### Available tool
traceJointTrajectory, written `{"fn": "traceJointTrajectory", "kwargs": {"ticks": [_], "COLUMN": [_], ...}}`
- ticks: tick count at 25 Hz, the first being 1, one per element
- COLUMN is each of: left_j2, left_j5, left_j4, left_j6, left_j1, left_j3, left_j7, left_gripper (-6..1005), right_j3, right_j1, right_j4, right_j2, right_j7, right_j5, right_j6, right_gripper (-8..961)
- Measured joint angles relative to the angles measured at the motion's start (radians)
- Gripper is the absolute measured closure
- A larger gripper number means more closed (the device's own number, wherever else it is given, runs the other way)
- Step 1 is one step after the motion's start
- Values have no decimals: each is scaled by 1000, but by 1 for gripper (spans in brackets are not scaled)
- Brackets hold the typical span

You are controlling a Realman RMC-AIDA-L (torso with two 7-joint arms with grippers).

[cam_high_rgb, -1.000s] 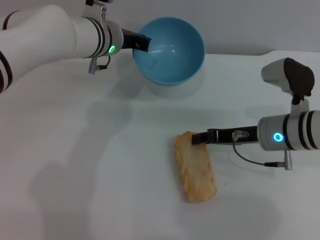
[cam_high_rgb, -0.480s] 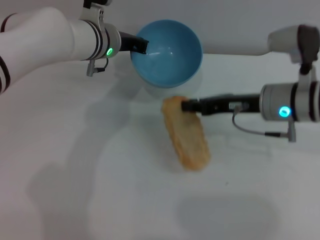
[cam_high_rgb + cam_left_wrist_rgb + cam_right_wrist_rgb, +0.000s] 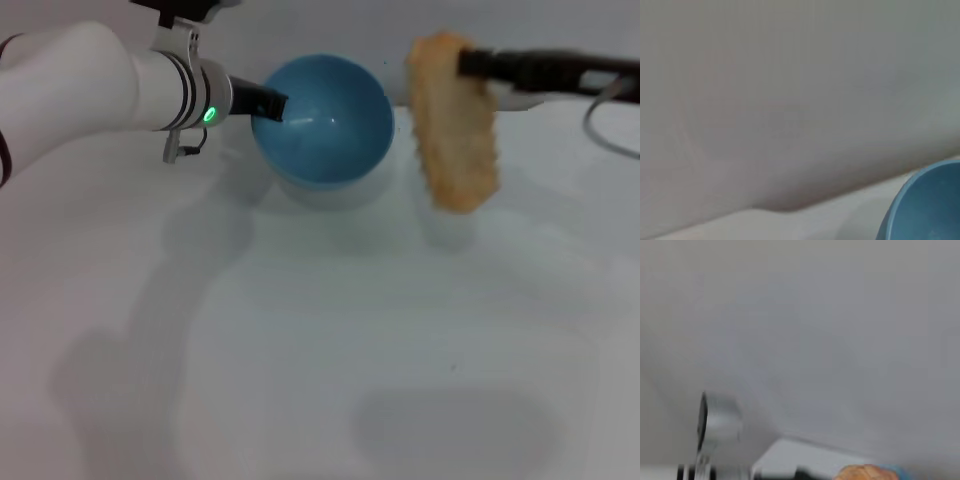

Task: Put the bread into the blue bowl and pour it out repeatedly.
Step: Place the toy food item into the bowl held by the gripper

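1. Where the head view begins at its upper left, the left arm reaches across toward the centre, and the left hand (image 3: 268,103) pinches the near-left rim of the blue bowl (image 3: 325,125), its dark fingers closed on that edge.
2. The blue bowl sits in the upper centre of the head view, tipped so that its glossy inside faces the camera, with nothing inside it; whether its base touches the bench (image 3: 300,330) I cannot tell.
3. In the left wrist view only a curved slice of the blue bowl (image 3: 927,205) shows in the lower right corner, against a pale wall and a strip of white bench (image 3: 805,220).
4. Just right of the bowl in the head view, the bread (image 3: 452,122) hangs in the air in the upper right, its long axis running steeply downward, clear of the bench and apart from the bowl's rim.
5. The right hand (image 3: 470,62) comes in from the upper right edge of the head view as a dark, slim bar and grips the bread at its top end.
6. A soft shadow lies on the bench below the bread.
7. In the right wrist view the bread (image 3: 865,473) appears as a small orange patch at the bottom edge, right of centre, with a blurred grey and black piece of the arm at the lower left.
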Motion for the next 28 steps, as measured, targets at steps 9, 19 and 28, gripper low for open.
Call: {"fn": "traceJointTrajectory", "kwargs": {"ticks": [9, 19, 28], "left_j2": [-5, -5, -4], "left_j5": [-6, -111, -152], "left_j4": [74, 222, 235], "left_j6": [159, 251, 288], "left_j1": [3, 46, 42], "left_j3": [102, 190, 211], "left_j7": [1, 2, 2], "left_gripper": [1001, 1001, 1000], "right_j3": [106, 85, 83], "right_j1": [25, 84, 169], "right_j4": [-30, 148, 324], "right_j2": [-13, -1, 3], "right_j7": [-2, -49, -149], "right_j5": [-7, -51, -43], "right_j6": [-54, -5, 77], "right_gripper": [866, 875, 877]}}
